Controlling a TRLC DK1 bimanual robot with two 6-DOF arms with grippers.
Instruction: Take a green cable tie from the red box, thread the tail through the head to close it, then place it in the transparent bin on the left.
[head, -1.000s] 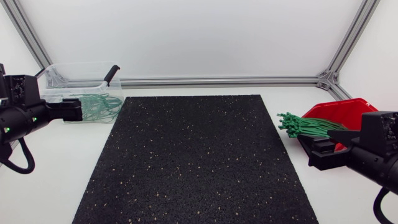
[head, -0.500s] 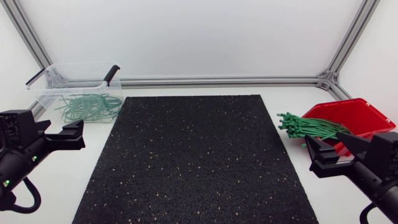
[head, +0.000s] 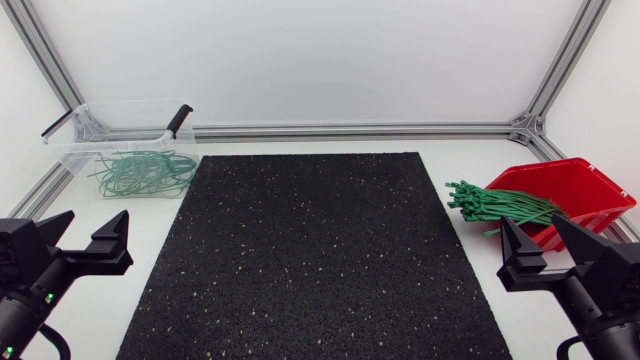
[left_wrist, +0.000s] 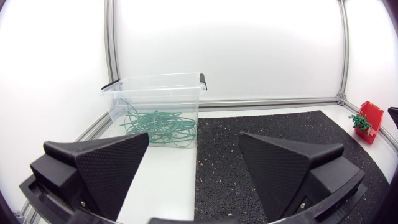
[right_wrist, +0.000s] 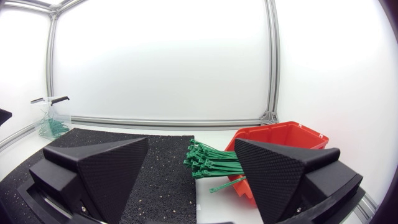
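The red box (head: 570, 192) sits at the table's right, and a bundle of green cable ties (head: 495, 206) sticks out of it toward the mat. At the back left stands the transparent bin (head: 118, 126), holding several closed green ties (head: 143, 172). My left gripper (head: 82, 236) is open at the front left, well short of the bin (left_wrist: 155, 99), empty. Near the front right my right gripper (head: 545, 244) is open too, just in front of the red box (right_wrist: 283, 144) and the ties (right_wrist: 208, 163), with nothing between its fingers.
A black speckled mat (head: 315, 250) covers the middle of the white table. Aluminium frame bars (head: 350, 130) run along the back edge and up the corners. A black-handled clip (head: 178, 121) sits on the bin's rim.
The left gripper pulled back from the bin toward the table's front; the right one barely moved and is still just in front of the red box. Both stayed open and empty.
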